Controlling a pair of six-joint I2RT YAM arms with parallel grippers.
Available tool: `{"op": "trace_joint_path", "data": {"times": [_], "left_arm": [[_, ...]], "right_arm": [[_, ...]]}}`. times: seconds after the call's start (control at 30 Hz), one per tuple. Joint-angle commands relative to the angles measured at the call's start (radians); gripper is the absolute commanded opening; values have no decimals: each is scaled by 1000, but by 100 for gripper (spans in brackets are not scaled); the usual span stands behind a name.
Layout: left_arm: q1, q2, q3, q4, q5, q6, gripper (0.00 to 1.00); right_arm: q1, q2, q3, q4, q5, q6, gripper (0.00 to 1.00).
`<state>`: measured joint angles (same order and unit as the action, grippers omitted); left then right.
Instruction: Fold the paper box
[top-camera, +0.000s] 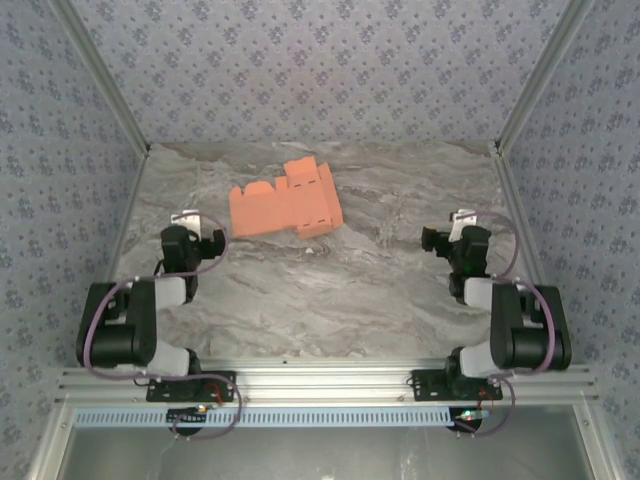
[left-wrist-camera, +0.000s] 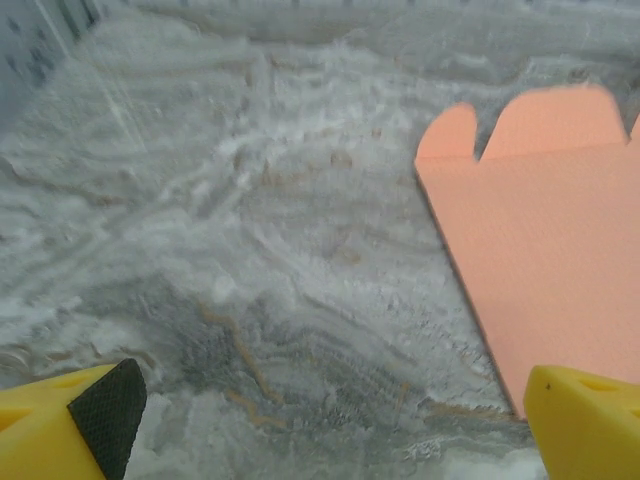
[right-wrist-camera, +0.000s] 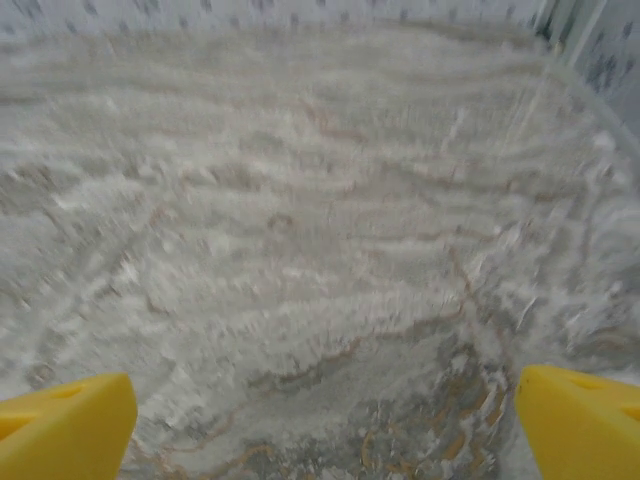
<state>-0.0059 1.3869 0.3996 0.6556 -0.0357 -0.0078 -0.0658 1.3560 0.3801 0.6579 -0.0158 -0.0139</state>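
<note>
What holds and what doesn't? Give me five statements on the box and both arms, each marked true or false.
1. The paper box lies on the table, gripped by neither arm. True.
2. The left jaws are shut on the box. False: they stand open, with the box just ahead of them.
3. The box lies nearer the left arm than the right arm. True.
4. The box sits at the near edge between the arm bases. False: it lies toward the far side of the table.
5. The right jaws stand open above bare table. True.
</note>
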Motion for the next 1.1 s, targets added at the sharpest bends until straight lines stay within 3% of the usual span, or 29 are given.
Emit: {"op": "trace_joint_path", "data": {"times": [0.0, 0.13, 0.23, 0.33, 0.4, 0.47, 0.53, 0.6, 0.83, 1.07], "left_arm": [[-80, -197, 66, -192, -96, 26, 99], [-93, -347, 265, -639, -119, -182, 99], [-94, -378, 392, -848, -85, -278, 99], [-92, -395, 476, -993, -109, -405, 99], [-80, -395, 550, -1191, -182, -638, 99], [-28, -391, 608, -1262, -23, -613, 99], [-18, -388, 665, -1326, 54, -565, 99], [-19, -391, 697, -1413, 82, -536, 99], [-20, -404, 652, -1469, 258, -432, 99], [-23, -392, 588, -1479, 284, -442, 99]], "right_arm": [[7, -198, 92, -241, -34, 48, 100], [4, -321, 324, -678, -79, 306, 100], [1, -309, 459, -955, 18, 623, 100], [17, -248, 503, -1006, -99, 780, 100], [137, -225, 544, -1059, -1, 856, 100], [298, -219, 552, -1066, 202, 925, 100], [431, -192, 552, -1079, 380, 1081, 100], [507, -133, 565, -1087, 428, 1245, 100], [668, 221, 844, -1223, 398, 1559, 99], [713, 551, 1082, -1145, 168, 1687, 94]]}}
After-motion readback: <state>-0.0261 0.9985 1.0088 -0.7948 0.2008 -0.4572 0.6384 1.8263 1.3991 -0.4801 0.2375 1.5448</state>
